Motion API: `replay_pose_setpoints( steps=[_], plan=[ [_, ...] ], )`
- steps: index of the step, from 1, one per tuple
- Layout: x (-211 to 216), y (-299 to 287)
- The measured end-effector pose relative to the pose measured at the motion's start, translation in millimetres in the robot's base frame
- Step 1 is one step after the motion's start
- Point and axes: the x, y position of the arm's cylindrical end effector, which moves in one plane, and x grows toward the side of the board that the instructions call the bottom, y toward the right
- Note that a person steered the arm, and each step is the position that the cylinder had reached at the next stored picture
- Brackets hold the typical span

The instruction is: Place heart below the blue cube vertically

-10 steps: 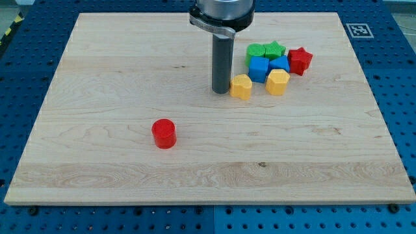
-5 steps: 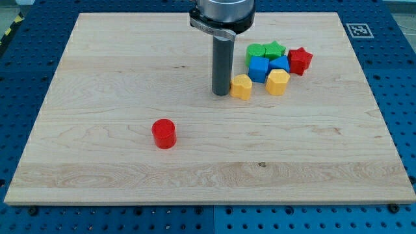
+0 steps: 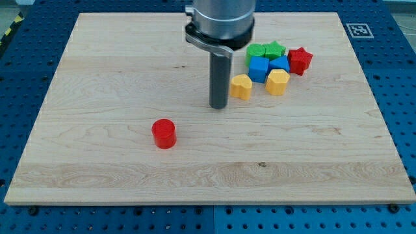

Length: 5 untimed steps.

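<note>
The yellow heart lies flat on the counter, just below-left of the blue cube, which sits upright among the cluster.

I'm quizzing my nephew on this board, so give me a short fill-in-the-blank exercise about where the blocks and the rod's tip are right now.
1. My tip stands just to the view's ____ of the yellow heart.
2. The block lying alone nearest the view's bottom is the red ____.
3. The red star is the cluster's block farthest toward the view's ____.
4. The blue cube lies directly below a ____ block.

Missing words: left; cylinder; right; green
</note>
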Motion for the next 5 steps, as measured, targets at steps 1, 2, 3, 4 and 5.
replay_pose_setpoints(
  steps=[1,2,3,4,5],
  plan=[
    [-34.0,-23.8],
    [-66.4,-18.5],
    [-71.8,8.6],
    [-70.4,8.9],
    [-70.4,11.8]
  ],
)
